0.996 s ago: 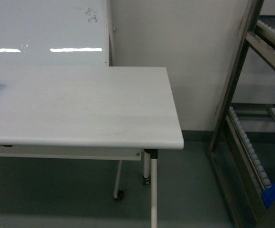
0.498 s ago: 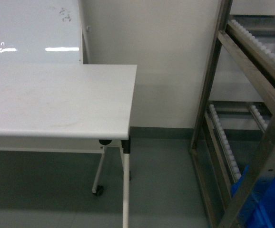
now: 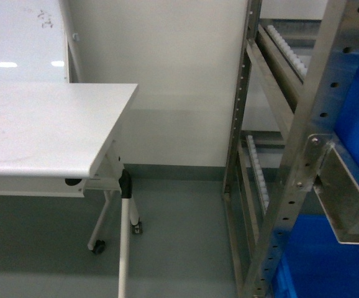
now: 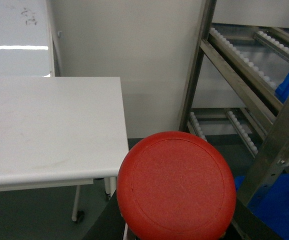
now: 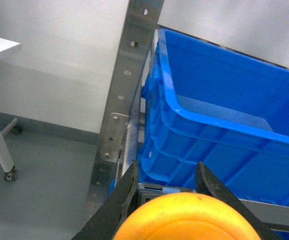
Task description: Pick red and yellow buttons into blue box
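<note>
The robot is carrying both buttons toward the blue box (image 5: 219,120), which is sitting on the metal rack (image 3: 291,186), to the right of the tabletop (image 3: 43,130). The left gripper (image 4: 177,235) is holding the red button (image 4: 176,185), its cap filling the lower part of the left wrist view; the jaws are closed around its body. The right gripper (image 5: 167,195) is gripping the yellow button (image 5: 189,217) still some way short of the blue box's near wall. Judging from this, each button should be raised above the blue box's rim, clear of the rack's upright, and brought over its hollow before the jaws are opened.
</note>
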`<state>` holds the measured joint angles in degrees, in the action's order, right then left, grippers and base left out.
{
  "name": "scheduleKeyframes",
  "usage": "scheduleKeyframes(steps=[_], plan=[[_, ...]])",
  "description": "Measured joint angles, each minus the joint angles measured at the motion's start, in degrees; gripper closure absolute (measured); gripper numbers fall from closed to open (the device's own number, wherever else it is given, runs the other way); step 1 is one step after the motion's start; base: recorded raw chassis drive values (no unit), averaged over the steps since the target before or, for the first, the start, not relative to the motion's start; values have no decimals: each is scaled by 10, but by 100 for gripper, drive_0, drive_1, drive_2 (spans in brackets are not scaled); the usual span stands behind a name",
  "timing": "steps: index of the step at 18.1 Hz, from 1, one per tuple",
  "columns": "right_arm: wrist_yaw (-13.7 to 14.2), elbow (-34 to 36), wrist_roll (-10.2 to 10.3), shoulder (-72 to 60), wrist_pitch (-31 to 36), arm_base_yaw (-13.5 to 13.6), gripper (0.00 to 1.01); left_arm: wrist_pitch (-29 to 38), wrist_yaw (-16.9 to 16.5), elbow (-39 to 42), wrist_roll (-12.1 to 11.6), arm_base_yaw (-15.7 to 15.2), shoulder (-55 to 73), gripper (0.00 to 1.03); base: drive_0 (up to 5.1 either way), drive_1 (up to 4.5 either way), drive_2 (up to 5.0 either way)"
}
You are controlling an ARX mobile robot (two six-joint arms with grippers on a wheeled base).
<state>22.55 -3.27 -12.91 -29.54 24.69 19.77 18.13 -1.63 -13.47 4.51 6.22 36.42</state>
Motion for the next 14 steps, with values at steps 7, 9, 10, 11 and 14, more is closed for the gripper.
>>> scheduleKeyframes(steps=[7, 9, 10, 11, 14], plan=[[0, 0, 0, 0, 0, 0, 72, 1, 0, 0, 0, 0, 1, 78, 507, -232, -232], [0, 0, 0, 0, 0, 0, 72, 0, 0, 0, 0, 0, 1, 78, 507, -230, -230], [0, 0, 0, 0, 0, 0, 72, 0, 0, 0, 0, 0, 1, 78, 507, -230, -230], [0, 0, 0, 0, 0, 0, 72, 2, 0, 0, 0, 0, 0, 78, 480, -345, -151], [0, 0, 0, 0, 0, 0, 72, 0, 0, 0, 0, 0, 0, 78, 480, -345, -151]])
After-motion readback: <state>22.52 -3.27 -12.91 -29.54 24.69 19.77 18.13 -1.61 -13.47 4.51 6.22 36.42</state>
